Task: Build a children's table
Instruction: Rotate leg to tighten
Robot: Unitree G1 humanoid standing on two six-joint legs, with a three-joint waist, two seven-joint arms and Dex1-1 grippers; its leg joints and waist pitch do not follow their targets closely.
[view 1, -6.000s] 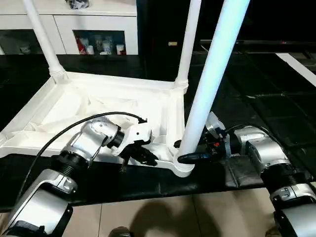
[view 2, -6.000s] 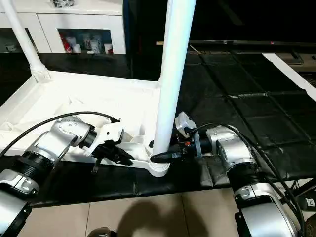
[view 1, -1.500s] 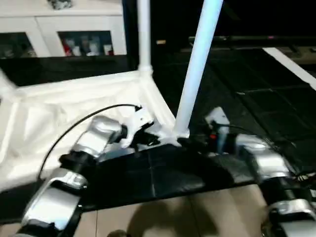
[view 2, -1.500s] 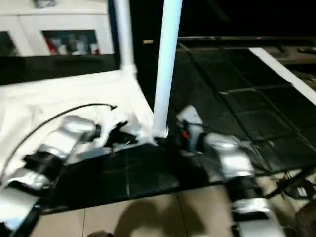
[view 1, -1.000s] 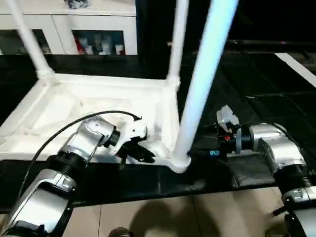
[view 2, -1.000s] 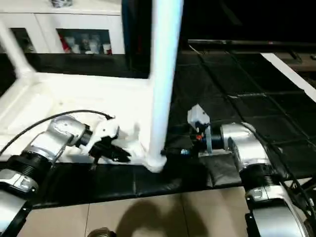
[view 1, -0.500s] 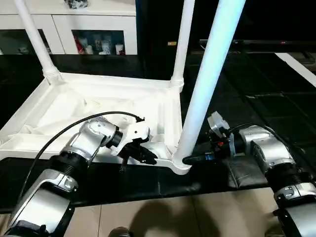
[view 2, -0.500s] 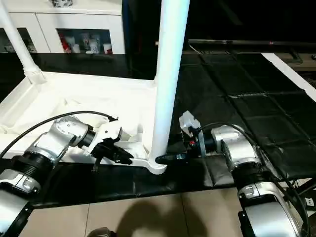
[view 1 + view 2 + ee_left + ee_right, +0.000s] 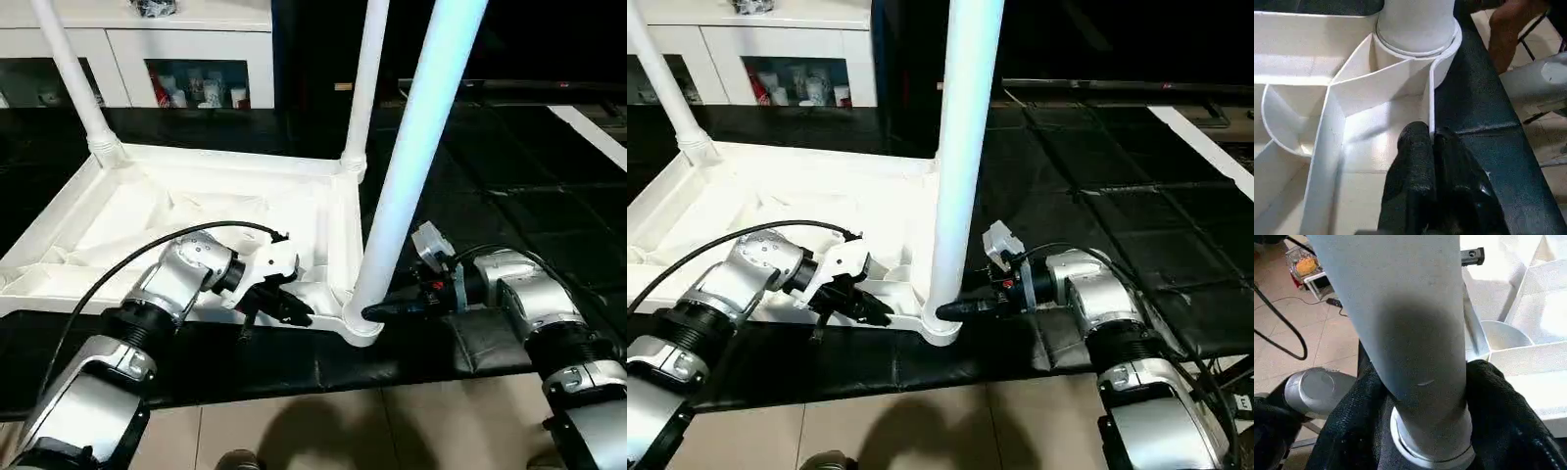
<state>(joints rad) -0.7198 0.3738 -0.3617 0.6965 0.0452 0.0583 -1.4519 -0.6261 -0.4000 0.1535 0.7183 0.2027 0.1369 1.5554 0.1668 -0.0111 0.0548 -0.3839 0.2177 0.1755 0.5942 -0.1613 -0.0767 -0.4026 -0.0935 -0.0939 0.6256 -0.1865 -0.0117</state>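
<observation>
On a black-covered table top before a white cabinet (image 9: 186, 59), the right gripper (image 9: 955, 310) clasps the near leg (image 9: 960, 147) just above its socket. The left gripper (image 9: 1429, 147) pinches the frame wall of the upturned children's table (image 9: 196, 211) at nine o'clock of that leg. Three legs stand upright; the fourth corner is cropped, so completion is uncertain.

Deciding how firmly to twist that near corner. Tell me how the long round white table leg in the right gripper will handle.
The long round white table leg looks stiff, since it stands straight. Its smooth surface may slip, though the right gripper has a finger on each side near the base. The upside-down white children's table might shift; the left gripper pinches its thin frame wall.
</observation>
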